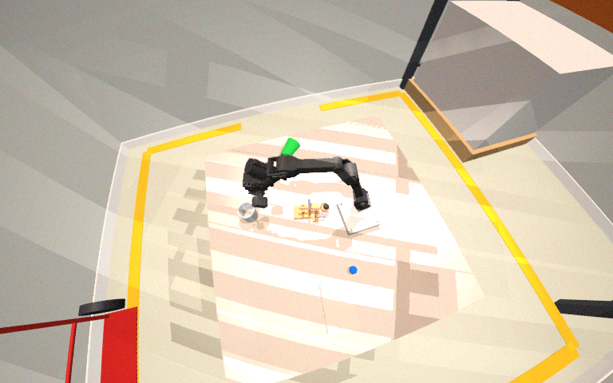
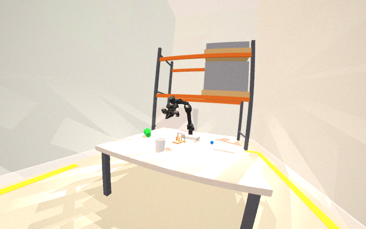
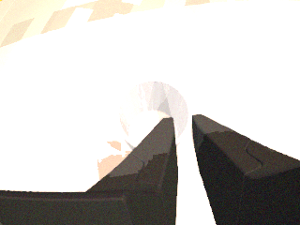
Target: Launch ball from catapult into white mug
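Observation:
The white mug (image 1: 247,212) (image 2: 159,144) (image 3: 141,98) stands upright on the table. The small orange wooden catapult (image 1: 298,212) (image 2: 177,141) stands between the mug and the arm's base. A dark ball (image 1: 325,206) sits at the catapult's end away from the mug, seemingly in its cup. A blue ball (image 1: 353,270) (image 2: 211,142) lies apart on the table. My gripper (image 2: 166,117) (image 3: 183,127) is high above the table near the mug, nearly closed with a narrow gap and nothing between the fingertips. In the wrist view the fingertips overlap the mug's right part. The mug's inside shows no ball.
A green cup-like object (image 1: 290,146) (image 2: 147,132) lies on its side behind the arm in the top view. A white plate (image 1: 349,233) (image 2: 192,137) is at the arm's base. A shelf rack (image 2: 205,56) stands behind the table.

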`<state>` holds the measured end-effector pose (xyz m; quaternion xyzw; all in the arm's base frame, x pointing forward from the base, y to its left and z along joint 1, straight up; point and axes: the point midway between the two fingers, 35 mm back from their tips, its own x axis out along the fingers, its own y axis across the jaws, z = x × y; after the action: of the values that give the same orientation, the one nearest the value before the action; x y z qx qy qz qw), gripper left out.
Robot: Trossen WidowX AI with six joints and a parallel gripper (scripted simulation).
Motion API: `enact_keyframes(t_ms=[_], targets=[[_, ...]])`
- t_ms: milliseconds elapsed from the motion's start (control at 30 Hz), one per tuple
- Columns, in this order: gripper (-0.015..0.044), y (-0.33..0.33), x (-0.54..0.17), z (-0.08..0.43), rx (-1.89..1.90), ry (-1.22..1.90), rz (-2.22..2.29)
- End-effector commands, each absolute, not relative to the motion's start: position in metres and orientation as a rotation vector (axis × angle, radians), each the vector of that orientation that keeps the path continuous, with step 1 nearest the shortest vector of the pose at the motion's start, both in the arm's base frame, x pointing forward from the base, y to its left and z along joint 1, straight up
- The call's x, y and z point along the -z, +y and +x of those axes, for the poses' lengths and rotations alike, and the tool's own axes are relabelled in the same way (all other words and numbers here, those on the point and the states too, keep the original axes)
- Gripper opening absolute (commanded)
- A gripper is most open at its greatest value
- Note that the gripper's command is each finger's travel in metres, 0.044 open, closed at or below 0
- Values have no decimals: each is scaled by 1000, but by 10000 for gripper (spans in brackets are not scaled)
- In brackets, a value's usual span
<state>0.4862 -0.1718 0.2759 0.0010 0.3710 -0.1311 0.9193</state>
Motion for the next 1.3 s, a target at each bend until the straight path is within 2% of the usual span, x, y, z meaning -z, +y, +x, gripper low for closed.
enact_keyframes(t_ms=[0, 267, 533, 1267], targets=[[0, -172, -276, 487, 265, 762, -2], [0, -171, -275, 486, 264, 766, -4], [0, -131, -236, 471, 197, 938, -99], [0, -37, -149, 382, -62, 1417, -505]])
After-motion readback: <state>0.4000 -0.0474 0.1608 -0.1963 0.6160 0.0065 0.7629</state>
